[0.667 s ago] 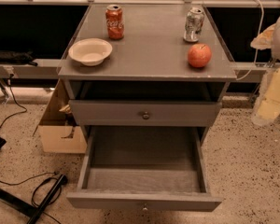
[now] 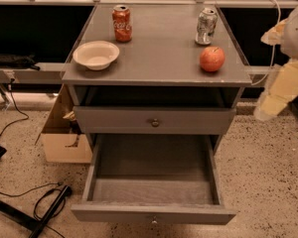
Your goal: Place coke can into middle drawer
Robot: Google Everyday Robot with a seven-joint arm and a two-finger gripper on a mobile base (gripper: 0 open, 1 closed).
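The coke can (image 2: 121,23) stands upright at the back left of the grey cabinet top (image 2: 159,68). The middle drawer (image 2: 154,214), the lower of the two, is pulled out; I see nothing inside it. My gripper (image 2: 283,86) shows as a pale cream shape at the right edge, beside the cabinet's right side. It is well away from the can and holds nothing that I can see.
A white bowl (image 2: 96,54) sits front left on the top, a silver can (image 2: 206,26) back right, a red apple (image 2: 212,58) in front of it. The upper drawer (image 2: 154,120) is closed. A cardboard box (image 2: 64,140) and cables (image 2: 47,207) lie on the floor at left.
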